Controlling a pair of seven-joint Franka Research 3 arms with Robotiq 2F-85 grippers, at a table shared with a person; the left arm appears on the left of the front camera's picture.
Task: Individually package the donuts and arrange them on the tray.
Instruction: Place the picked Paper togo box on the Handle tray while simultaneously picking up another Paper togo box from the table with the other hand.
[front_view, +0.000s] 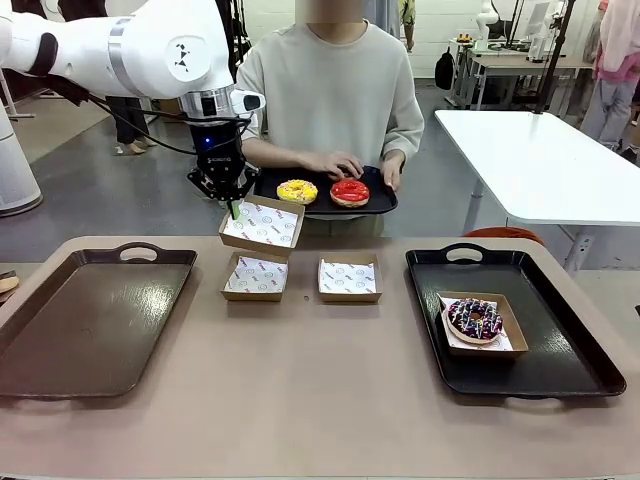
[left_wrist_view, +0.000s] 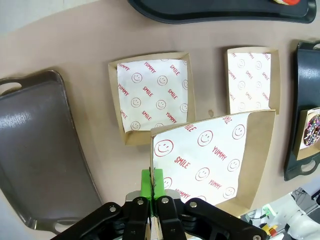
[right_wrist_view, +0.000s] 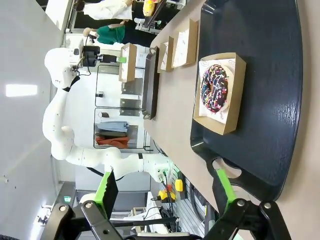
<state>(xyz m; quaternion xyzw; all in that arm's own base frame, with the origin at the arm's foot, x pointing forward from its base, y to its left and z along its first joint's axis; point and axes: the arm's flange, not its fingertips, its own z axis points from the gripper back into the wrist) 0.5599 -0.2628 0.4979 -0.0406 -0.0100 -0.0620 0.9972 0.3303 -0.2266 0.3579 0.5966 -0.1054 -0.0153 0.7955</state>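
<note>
Donuts: yellow donut (front_view: 297, 190) and red donut (front_view: 350, 191) on the person's tray (front_view: 385, 204); sprinkled donut (front_view: 474, 319) boxed on the right tray (front_view: 580, 350)
Left gripper (left_wrist_view: 151, 182): pinching a raised box (left_wrist_view: 257, 150) (by its rim)
Right gripper (right_wrist_view: 163, 174): spread wide

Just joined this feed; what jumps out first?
The left pincer, shut on the rim of a paper-lined box, holds it tilted above the table. Just behind, a person holds a dark tray with a yellow donut and a red donut. A sprinkled donut sits boxed on the black tray at right.
</note>
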